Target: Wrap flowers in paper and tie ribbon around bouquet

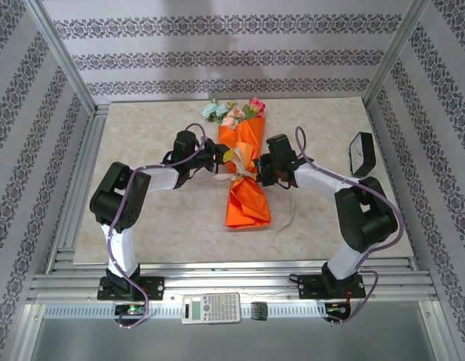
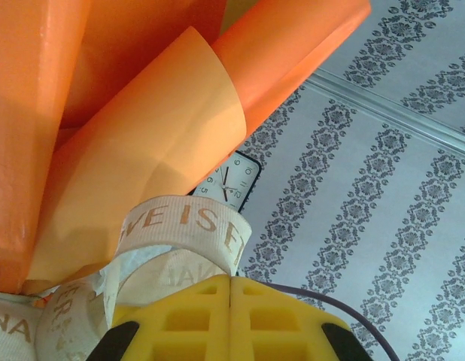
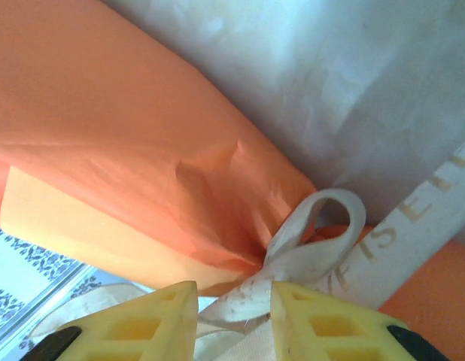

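- Top view: the left fingers are closed and the right fingers stand a little apart. They face each other from either side of the bouquet, an orange paper cone lying on the pale marbled worktop.
- Between the two sets of fingers, the thin beige fabric ribbon is bunched around the cone's waist.
- Beyond the fingers, at the cone's wide end, the flowers, small pink, red and pale blue blooms, stick out of the bright orange, slightly creased paper.
- Well to the right of the right fingers stands a small black clock. A pale grey calculator lies on the rail between the arm bases.
- Left wrist view: the yellow left fingers are pressed tip to tip, pinching the ribbon. Its lettered band arches just above and to the left of the tips. The rolled paper rises behind it, and the clock's white face peeps past the paper's edge.
- Right wrist view: the yellow right fingers are parted and not clamped. Crumpled strands of the ribbon lie in the gap, with a small loop just past the tips. The paper lies directly ahead and to the left, touching the knot.
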Available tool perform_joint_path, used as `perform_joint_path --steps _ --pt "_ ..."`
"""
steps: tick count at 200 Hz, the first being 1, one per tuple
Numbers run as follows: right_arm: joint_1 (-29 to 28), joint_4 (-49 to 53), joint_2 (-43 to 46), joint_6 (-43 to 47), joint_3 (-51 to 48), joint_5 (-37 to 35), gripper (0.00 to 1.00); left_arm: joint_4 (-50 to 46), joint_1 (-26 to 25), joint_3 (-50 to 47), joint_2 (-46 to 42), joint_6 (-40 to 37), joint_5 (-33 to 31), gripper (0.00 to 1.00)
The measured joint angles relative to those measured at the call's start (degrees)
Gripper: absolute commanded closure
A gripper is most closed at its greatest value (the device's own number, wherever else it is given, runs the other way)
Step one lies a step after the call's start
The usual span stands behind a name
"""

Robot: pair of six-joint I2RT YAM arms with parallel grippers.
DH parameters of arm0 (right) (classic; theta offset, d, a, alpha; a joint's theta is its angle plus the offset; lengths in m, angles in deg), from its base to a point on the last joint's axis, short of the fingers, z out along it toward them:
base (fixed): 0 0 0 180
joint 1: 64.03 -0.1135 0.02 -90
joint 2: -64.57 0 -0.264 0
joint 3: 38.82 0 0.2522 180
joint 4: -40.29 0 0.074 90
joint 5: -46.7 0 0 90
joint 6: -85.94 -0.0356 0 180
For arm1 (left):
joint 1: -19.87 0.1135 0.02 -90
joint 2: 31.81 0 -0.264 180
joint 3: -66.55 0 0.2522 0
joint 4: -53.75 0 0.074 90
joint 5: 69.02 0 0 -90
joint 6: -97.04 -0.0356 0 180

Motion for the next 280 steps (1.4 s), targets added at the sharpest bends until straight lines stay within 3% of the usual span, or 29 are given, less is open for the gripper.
perform_joint_path --steps 175,205,248,280 --pt "-1.01 -4.28 -1.79 -3.67 -2.73 0.0 0.65 0.02 0.0 -0.57 -1.18 0.0 0.17 1.0" --pt "-0.61 -4.79 -3.72 -4.5 -2.4 0.02 0.7 0.02 0.0 -0.57 -1.18 -0.02 0.17 1.0" --pt "-0.35 -5.4 -4.2 -5.14 -1.99 -0.2 0.97 0.02 -0.07 -0.57 -1.18 0.0 0.17 1.0" --pt "-0.35 -5.49 -4.11 -5.49 -1.99 -0.57 0.99 -0.02 -0.37 -0.57 -1.18 -0.09 0.17 1.0"
